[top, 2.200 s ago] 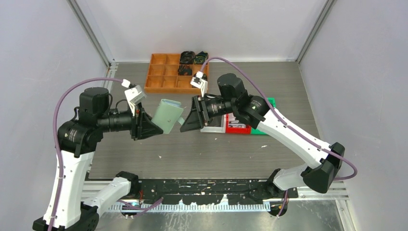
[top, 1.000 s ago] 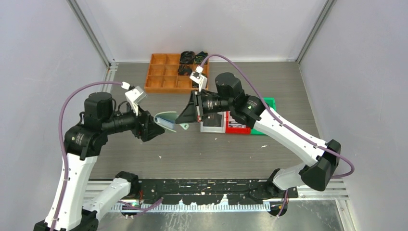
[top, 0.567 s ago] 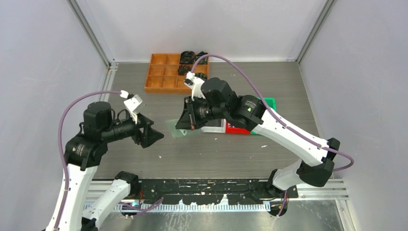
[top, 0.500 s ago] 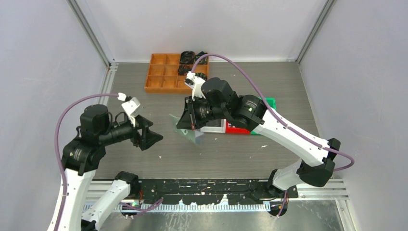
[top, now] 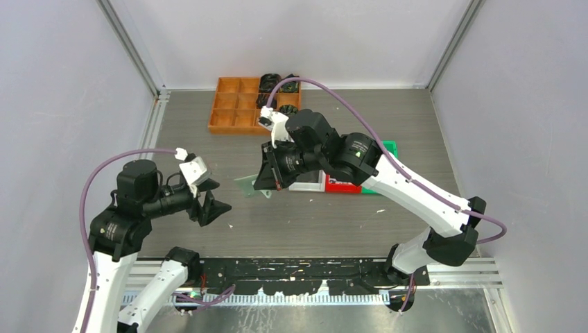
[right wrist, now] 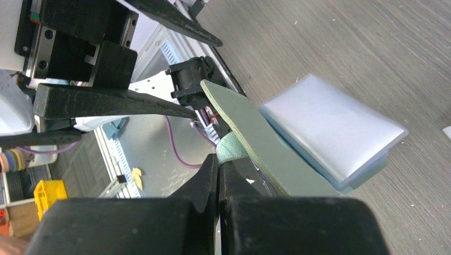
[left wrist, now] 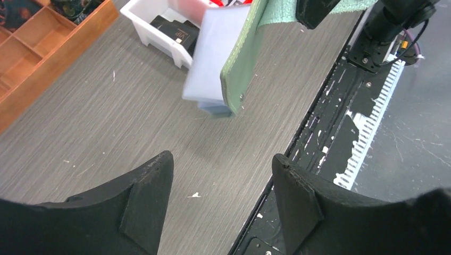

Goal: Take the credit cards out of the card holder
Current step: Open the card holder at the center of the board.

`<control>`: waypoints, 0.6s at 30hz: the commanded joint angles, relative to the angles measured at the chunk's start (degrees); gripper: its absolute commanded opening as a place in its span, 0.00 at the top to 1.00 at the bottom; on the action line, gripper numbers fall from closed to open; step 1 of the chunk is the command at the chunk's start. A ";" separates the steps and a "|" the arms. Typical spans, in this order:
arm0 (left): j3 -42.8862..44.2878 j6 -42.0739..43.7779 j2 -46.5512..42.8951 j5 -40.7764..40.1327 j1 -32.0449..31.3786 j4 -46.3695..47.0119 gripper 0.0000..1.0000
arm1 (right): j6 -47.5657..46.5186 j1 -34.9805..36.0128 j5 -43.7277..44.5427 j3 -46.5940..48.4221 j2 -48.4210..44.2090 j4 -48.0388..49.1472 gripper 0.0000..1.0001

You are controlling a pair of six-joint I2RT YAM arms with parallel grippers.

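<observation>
My right gripper [top: 267,179] is shut on the fuzzy green tab end of the pale sage-green card holder [top: 248,186] and holds it tilted in the air over the table's middle. In the right wrist view the card holder [right wrist: 250,133] hangs open, and its whitish, see-through card [right wrist: 332,125] sleeves fan out from the cover. The left wrist view shows the green flap [left wrist: 242,58] and the pale sleeves [left wrist: 213,58] hanging above the wood. My left gripper [left wrist: 220,159] is open, empty, and apart from the holder, at the near left [top: 220,207].
An orange compartment tray [top: 236,104] with black coiled items [top: 274,83] stands at the back. White [top: 308,182], red [top: 341,184] and green [top: 388,147] bins sit under and behind my right arm. The black rail [left wrist: 330,106] runs along the table's near edge.
My left gripper has let go of the card holder and drawn back toward the near left. The right gripper has shut on the holder and turned a little, hardly moving from its place.
</observation>
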 commanded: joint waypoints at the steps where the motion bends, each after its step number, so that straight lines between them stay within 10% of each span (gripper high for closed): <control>1: 2.48 3.48 -0.37 4.68 0.13 -1.77 0.33 | -5.04 0.30 -7.35 4.40 -0.35 0.87 0.99; 9: 9.24 17.13 3.94 0.75 0.13 -8.94 0.45 | -13.58 0.32 -14.45 5.58 -1.35 -7.99 0.99; 18: 1.26 3.14 3.03 9.82 0.12 7.59 0.52 | -15.26 1.53 -25.84 7.91 3.85 -4.12 0.99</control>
